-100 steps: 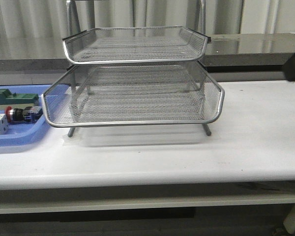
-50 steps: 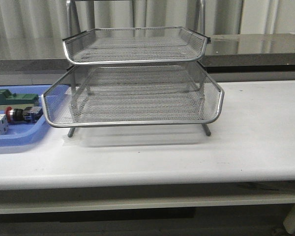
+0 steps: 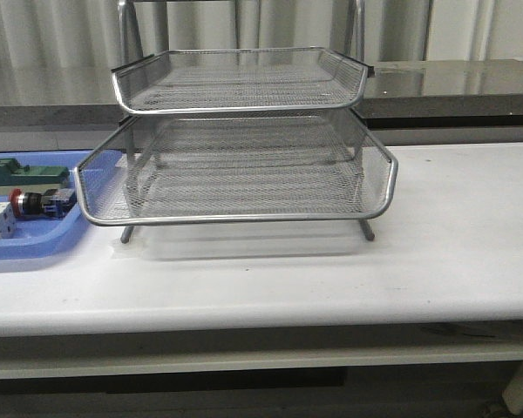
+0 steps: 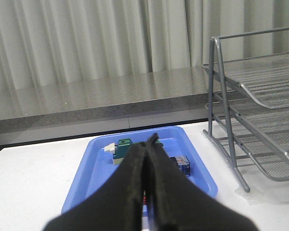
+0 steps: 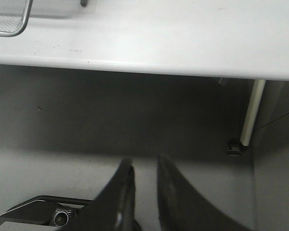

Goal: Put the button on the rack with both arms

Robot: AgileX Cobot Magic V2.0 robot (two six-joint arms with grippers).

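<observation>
On the blue tray [image 3: 35, 239] beside the rack [image 3: 235, 170], your button [image 3: 30, 202] lies untouched. Left tool [image 4: 147, 144] is pressed together; right tool [image 5: 143, 166] stands slightly apart. Reach in without spreading and you'll knock the button aside.

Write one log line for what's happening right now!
button: in blue tray | rack: empty | left gripper: shut, facing tray | right gripper: slightly open, off table
</observation>
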